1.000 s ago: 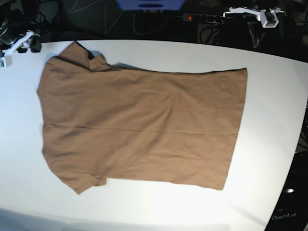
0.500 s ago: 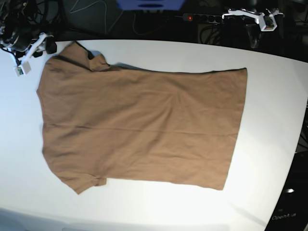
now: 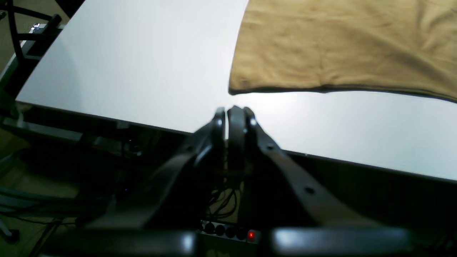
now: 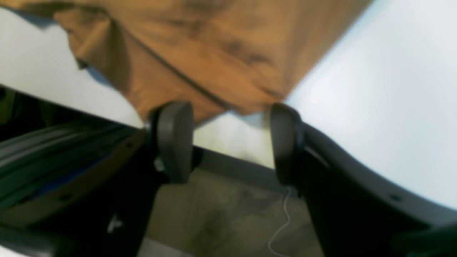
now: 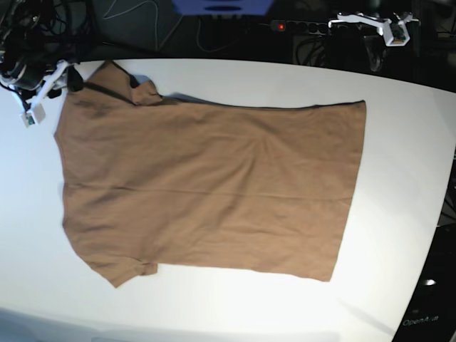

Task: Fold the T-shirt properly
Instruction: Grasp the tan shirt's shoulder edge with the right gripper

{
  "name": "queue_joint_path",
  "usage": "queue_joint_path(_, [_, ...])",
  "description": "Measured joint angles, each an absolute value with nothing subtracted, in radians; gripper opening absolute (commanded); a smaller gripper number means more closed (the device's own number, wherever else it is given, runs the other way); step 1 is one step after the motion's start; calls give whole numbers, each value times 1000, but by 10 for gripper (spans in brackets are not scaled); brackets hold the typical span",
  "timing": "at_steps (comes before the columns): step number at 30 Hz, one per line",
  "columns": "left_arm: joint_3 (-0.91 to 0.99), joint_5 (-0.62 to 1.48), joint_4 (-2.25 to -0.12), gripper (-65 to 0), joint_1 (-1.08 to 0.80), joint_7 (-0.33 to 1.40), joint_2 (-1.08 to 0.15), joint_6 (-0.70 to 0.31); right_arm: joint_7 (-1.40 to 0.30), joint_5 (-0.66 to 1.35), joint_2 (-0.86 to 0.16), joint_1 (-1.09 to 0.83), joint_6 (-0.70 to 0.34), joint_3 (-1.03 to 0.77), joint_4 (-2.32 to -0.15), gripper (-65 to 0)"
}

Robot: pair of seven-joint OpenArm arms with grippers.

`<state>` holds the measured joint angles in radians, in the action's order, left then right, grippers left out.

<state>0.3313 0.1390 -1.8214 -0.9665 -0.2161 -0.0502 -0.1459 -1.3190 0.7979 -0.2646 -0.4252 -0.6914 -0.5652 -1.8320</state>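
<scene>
The tan-brown T-shirt [image 5: 206, 185] lies flat on the white table [image 5: 402, 214], collar end to the left and hem to the right. My right gripper [image 5: 60, 84] hangs at the shirt's far left corner. In the right wrist view it is open [image 4: 230, 141], with the shirt's edge [image 4: 221, 53] just beyond the two pads and nothing between them. My left gripper [image 5: 376, 44] stays behind the table's far edge at the upper right. It is shut [image 3: 232, 114] and empty, a short way from the hem corner [image 3: 235, 87].
A power strip with a red light [image 5: 281, 27] and cables lie behind the far table edge, beside a blue object [image 5: 222, 7]. The table's right edge curves away into a dark area. Bare floor shows below the right gripper [image 4: 221, 214].
My right gripper has moved from off the table's far left corner in toward the shirt's far left corner. The left arm and the shirt have stayed where they were.
</scene>
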Motion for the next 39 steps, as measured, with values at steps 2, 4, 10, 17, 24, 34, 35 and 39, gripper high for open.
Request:
queue_joint_path(2, [331, 139, -1821, -639, -966, -216, -50, -146, -1350, 803, -249, -400, -692, -618, -1808, -302])
queue_joint_path(4, [331, 139, -1821, -639, -966, -216, -51, -146, -1405, 799, -233, -358, -691, -673, -1768, -302])
queue_joint_path(10, [331, 139, -1821, -639, -966, -215, -50, -147, -1401, 804, -220, -248, -692, -753, -1731, -302])
queue_joint_path(17, [331, 139, -1821, -639, -967, -216, -50, -146, -1407, 943, -220, -266, -692, -701, -1727, -302])
queue_joint_path(24, [331, 139, -1821, -639, -967, -216, -50, -147, -1407, 942, -239, -266, -692, -696, -1727, -302])
queue_joint_path(34, [331, 139, -1821, -639, -970, -216, -51, -146, -1406, 942, -252, -259, -692, -671, -1727, -302])
queue_joint_path(35, [331, 139, -1821, -639, -970, -216, -51, -146, -1406, 941, -252, -259, -691, -649, -1727, -302])
queue_joint_path(39, [331, 139, -1821, -639, -970, -216, -51, -145, -1399, 939, -261, -253, -693, -574, -1645, -302])
